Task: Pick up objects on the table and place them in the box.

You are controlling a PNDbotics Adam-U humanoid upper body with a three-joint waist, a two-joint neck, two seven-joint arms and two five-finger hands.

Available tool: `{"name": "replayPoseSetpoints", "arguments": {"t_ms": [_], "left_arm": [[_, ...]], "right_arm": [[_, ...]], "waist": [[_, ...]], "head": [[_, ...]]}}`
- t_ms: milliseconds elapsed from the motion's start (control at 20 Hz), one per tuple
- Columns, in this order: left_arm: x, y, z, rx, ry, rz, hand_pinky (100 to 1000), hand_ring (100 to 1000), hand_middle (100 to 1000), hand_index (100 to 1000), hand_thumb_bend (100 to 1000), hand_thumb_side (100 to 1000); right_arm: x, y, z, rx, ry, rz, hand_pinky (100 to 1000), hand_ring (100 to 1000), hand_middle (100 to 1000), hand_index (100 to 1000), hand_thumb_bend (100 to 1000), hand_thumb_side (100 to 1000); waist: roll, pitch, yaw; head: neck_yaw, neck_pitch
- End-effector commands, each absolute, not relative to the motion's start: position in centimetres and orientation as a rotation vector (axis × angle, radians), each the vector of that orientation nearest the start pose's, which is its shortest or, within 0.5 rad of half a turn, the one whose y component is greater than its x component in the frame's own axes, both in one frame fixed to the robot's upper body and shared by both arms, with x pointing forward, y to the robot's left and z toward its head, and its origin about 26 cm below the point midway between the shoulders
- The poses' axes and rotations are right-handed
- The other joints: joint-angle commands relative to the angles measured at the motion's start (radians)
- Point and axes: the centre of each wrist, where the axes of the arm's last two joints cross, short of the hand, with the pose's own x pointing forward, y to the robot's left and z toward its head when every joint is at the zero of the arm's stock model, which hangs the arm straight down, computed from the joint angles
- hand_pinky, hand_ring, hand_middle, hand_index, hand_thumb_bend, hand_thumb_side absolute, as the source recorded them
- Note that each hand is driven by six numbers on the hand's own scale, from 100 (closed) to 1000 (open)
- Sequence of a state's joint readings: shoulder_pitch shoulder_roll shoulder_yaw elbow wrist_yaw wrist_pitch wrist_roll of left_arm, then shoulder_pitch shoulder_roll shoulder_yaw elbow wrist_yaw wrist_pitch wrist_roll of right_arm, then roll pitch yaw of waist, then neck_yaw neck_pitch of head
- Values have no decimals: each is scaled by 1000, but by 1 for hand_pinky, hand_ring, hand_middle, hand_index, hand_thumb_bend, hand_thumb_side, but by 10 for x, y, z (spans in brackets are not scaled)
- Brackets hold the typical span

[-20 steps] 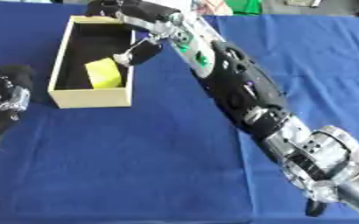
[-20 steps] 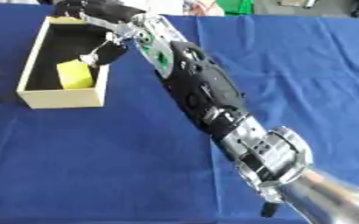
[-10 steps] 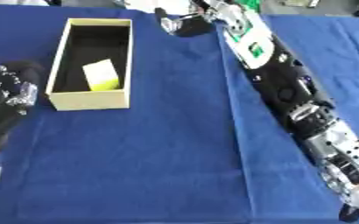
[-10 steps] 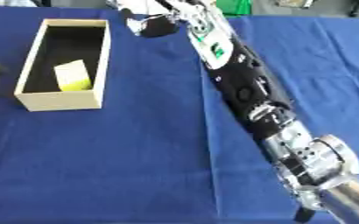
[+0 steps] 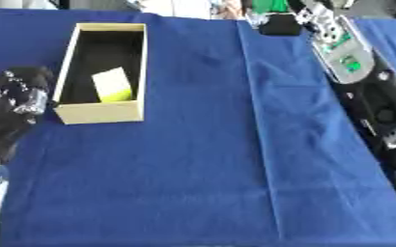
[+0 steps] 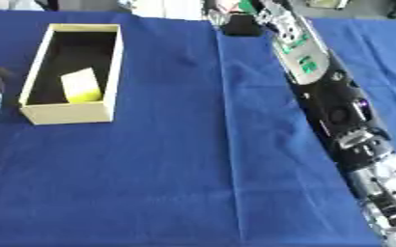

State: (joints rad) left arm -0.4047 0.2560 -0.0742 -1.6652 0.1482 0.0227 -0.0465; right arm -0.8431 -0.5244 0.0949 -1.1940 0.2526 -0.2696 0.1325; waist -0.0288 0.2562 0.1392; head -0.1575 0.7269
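The box sits on the blue tabletop at the left, open-topped, and a yellow block lies inside it toward the near end, tilted against the floor of the box. The right arm stretches up the right side to the far edge, where there is something dark at its right hand that I cannot make out; whether the fingers are curled or straight cannot be told from here. The left hand rests idle at the left edge just beside the box, its fingers loosely relaxed and holding nothing. No other loose object shows on the cloth nearer in, so the next pick is probably at that far edge. The yellow block looks light and perhaps soft, like a sponge (only a guess from its pale, matte faces), so it would take a pinch across two opposite flat sides. The box looks like thin card, light enough to slide if nudged.
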Motion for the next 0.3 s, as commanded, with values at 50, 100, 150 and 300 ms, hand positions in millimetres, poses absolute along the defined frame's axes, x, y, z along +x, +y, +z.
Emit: {"name": "replayPoseSetpoints", "arguments": {"t_ms": [50, 100, 150, 300], "left_arm": [[355, 244, 153, -75, -2025, -319, 546, 821, 659, 704, 100, 246], [355, 245, 153, -74, -2026, -317, 546, 821, 659, 704, 100, 246], [355, 245, 153, -73, -2026, -315, 547, 821, 659, 704, 100, 246], [355, 246, 153, -69, -2023, -312, 546, 821, 659, 704, 100, 246]], "right_arm": [[432, -328, 256, -633, -2147, 870, 928, 1000, 944, 967, 100, 294], [428, -334, 255, -652, -2140, 855, 928, 1000, 944, 967, 100, 295], [426, -339, 254, -666, -2135, 844, 927, 1000, 943, 968, 100, 289], [416, -361, 243, -712, -2100, 777, 915, 1000, 936, 967, 100, 273]], "waist": [[3, -17, -5], [3, -17, -6], [2, -17, -7], [3, -17, -17]], "head": [[8, -7], [10, -7], [11, -6], [15, -4]]}}
